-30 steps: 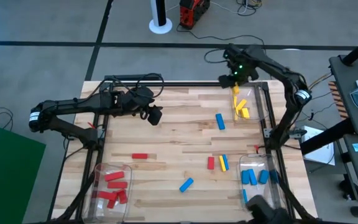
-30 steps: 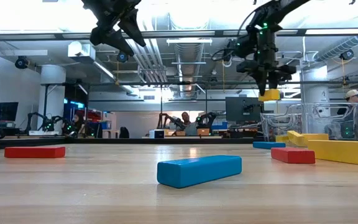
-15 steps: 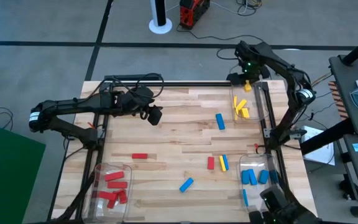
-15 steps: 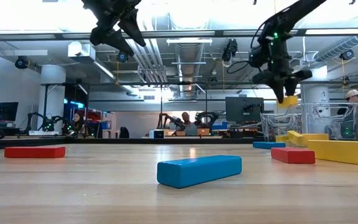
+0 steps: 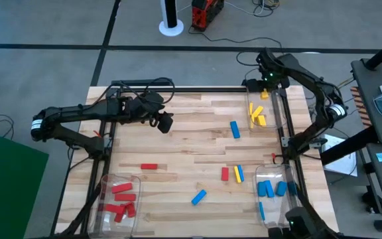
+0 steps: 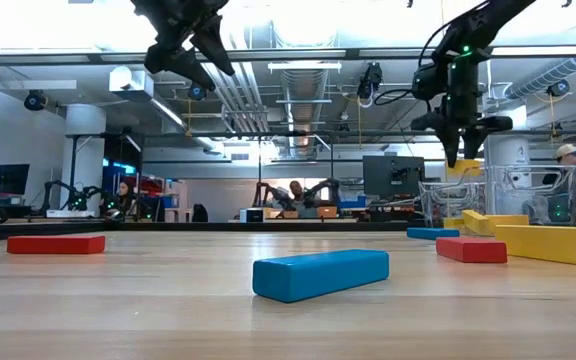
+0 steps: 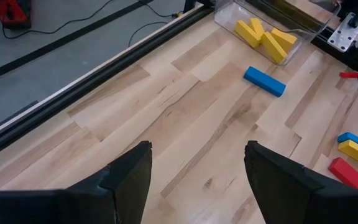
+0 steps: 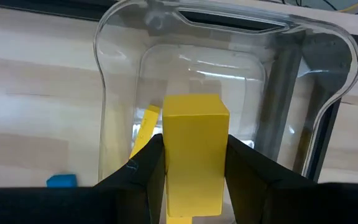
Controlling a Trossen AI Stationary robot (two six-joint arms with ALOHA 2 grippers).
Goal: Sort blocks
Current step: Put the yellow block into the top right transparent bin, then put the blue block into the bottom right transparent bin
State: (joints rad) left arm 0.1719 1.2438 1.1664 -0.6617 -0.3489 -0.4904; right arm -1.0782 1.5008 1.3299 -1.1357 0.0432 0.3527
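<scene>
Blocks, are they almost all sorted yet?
Partly. Red blocks, yellow blocks and blue blocks already lie in clear bins. The right gripper holds a yellow block over the yellow bin. Six blocks remain on the table.

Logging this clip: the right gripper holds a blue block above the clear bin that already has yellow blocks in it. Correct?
Not quite: the block is yellow, not blue, as the right wrist view shows. The right gripper does hold it above the clear bin with yellow blocks in it.

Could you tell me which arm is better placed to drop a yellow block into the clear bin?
Right: its gripper holds a yellow block above the clear bin; the left gripper is open, empty.
</scene>
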